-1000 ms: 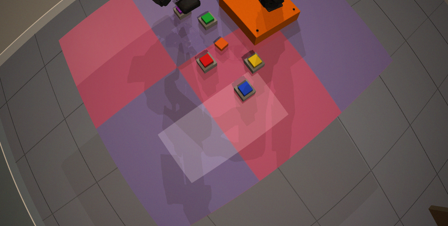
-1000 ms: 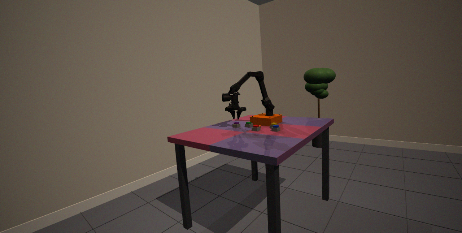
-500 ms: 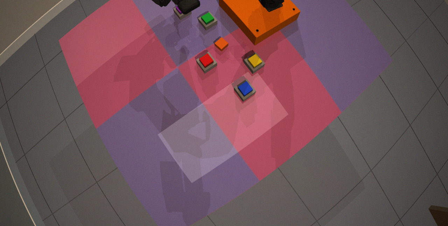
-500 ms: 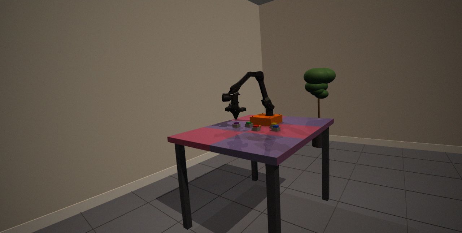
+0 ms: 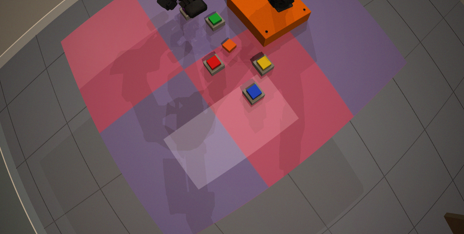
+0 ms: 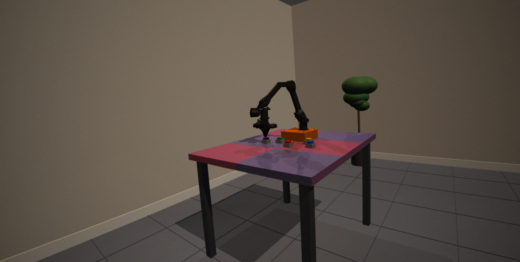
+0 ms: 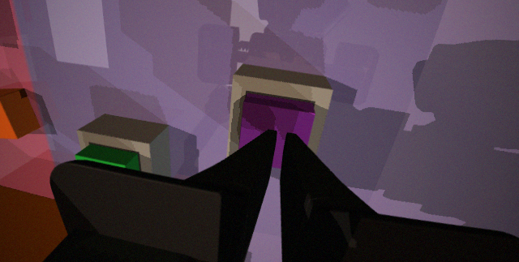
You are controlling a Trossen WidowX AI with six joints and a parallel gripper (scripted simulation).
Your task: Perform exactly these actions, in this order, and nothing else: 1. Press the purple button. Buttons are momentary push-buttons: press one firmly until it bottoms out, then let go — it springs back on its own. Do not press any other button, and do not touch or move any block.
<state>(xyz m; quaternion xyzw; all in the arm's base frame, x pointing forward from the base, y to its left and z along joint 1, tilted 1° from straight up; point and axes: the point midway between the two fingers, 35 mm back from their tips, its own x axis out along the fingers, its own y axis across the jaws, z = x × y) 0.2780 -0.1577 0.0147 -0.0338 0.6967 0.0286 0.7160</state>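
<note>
The purple button (image 6: 266, 138) (image 7: 280, 112) sits in a square grey-beige base. In the top view the arm covers most of it and only part of its base (image 5: 185, 13) shows. My gripper (image 6: 265, 136) (image 7: 280, 140) points straight down and is shut, with a thin gap between the fingertips and nothing held. The tips are over the purple cap, at or just above its surface. I cannot tell whether they touch it or whether the cap is pushed down.
The green button (image 5: 214, 18) (image 6: 279, 138) (image 7: 105, 156) stands close beside the purple one. The orange block (image 5: 228, 44), red button (image 5: 213, 62), yellow button (image 5: 264, 62) and blue button (image 5: 253, 91) stand farther off. The arm's orange base (image 5: 249, 11) (image 6: 293, 135) is beyond the green button.
</note>
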